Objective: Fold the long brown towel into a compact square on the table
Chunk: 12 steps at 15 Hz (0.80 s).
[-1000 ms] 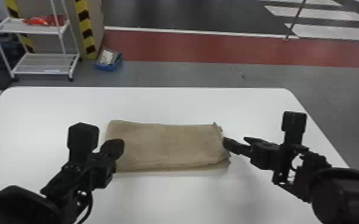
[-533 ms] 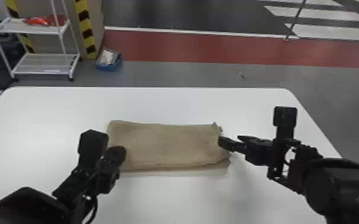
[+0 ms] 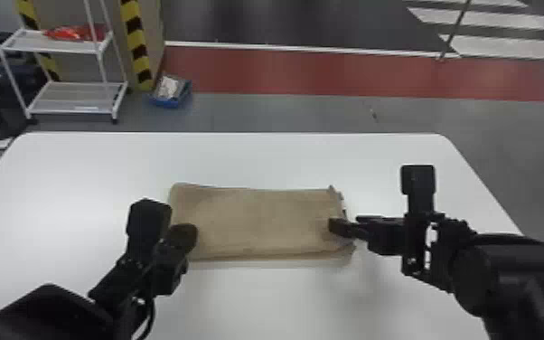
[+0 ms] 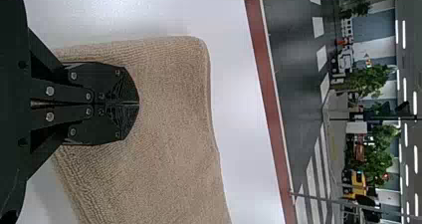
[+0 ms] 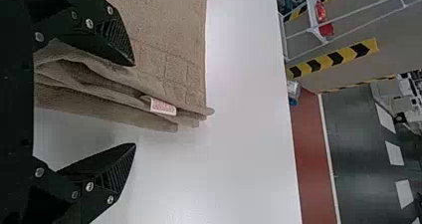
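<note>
The brown towel point(image 3: 257, 221) lies folded in layers as a wide rectangle on the white table point(image 3: 257, 158). At its left end is my left gripper point(image 3: 185, 237); in the left wrist view that gripper point(image 4: 139, 104) is shut, its tips together over the towel point(image 4: 174, 134), with no cloth visible between them. My right gripper point(image 3: 343, 224) is at the towel's right end. In the right wrist view the gripper point(image 5: 134, 104) stands open, one finger over the towel point(image 5: 169, 50), the other beyond its layered edge, where a small white tag point(image 5: 163, 107) sticks out.
Bare tabletop surrounds the towel on all sides. Beyond the table's far edge stand a white shelf rack point(image 3: 72, 97) at the left and a blue box point(image 3: 171, 92) on the floor.
My right gripper has moved left, onto the towel's right end. The left gripper has moved slightly down. The towel looks the same.
</note>
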Each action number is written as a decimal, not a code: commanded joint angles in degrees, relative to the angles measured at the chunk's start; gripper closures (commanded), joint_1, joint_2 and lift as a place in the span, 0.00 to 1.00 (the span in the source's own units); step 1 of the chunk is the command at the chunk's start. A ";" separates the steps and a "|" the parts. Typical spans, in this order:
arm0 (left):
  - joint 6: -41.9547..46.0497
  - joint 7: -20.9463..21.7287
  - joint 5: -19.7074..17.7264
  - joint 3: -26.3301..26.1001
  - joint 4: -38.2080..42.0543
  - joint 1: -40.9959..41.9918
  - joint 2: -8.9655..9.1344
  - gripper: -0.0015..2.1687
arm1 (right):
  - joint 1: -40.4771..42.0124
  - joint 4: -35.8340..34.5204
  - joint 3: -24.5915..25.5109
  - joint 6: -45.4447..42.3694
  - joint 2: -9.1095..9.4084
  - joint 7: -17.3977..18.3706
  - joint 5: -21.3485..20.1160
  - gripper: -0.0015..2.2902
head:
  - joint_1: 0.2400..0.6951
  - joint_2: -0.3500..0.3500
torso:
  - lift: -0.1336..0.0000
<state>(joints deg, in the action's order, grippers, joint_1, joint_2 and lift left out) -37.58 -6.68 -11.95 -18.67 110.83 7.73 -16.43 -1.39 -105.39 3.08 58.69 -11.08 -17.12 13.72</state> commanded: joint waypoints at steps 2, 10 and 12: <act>-0.18 -0.08 -0.18 0.03 0.00 0.00 0.00 0.67 | -1.16 0.62 -1.24 2.62 0.01 0.07 -0.80 0.16 | 1.00 0.36 | 0.04; -1.41 -0.08 -0.27 0.12 0.26 0.18 -0.18 0.67 | -2.30 1.15 -1.76 4.55 0.01 -0.28 -0.28 0.50 | 1.00 0.38 | 0.04; -1.58 -0.08 -0.27 0.12 0.35 0.26 -0.18 0.67 | -1.95 1.06 -1.41 4.90 -0.08 -0.89 0.78 0.54 | 1.00 0.38 | 0.04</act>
<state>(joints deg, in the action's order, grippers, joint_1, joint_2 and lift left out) -39.01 -6.76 -12.21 -18.55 111.11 7.89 -16.58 -3.66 -104.25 1.39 63.23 -11.09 -17.78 13.82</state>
